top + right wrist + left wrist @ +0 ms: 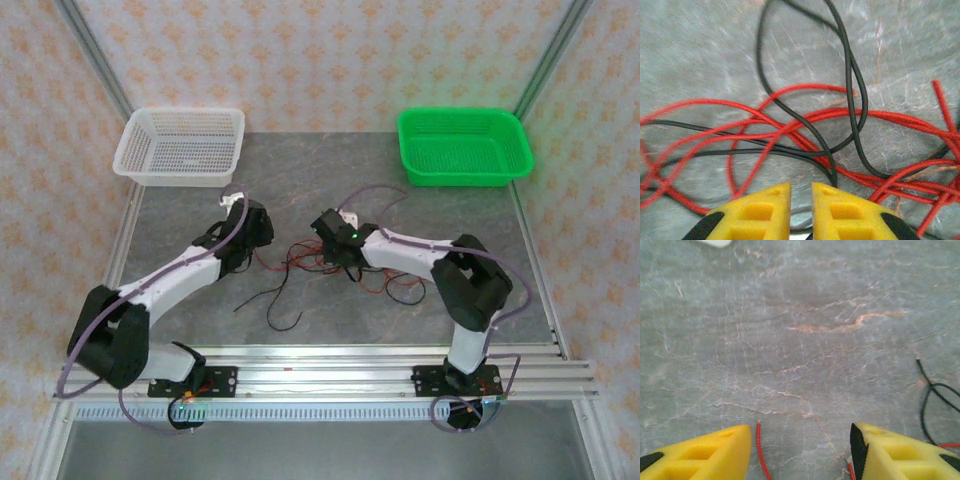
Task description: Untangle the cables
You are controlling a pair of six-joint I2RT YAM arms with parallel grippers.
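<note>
The cables lie in a small tangle of thin red and black wires mid-table, between the two grippers, with loose black ends trailing toward the near edge. My left gripper stands open low over the table at the tangle's left; in its wrist view the open gripper has a red wire end lying between the fingers and a black loop off to the right. My right gripper sits on the tangle. In its wrist view it is the nearly closed gripper, over a black cable among crossing red wires.
A white basket stands at the back left and a green basket at the back right. An aluminium rail runs along the near edge. Bare marbled tabletop stretches behind the tangle.
</note>
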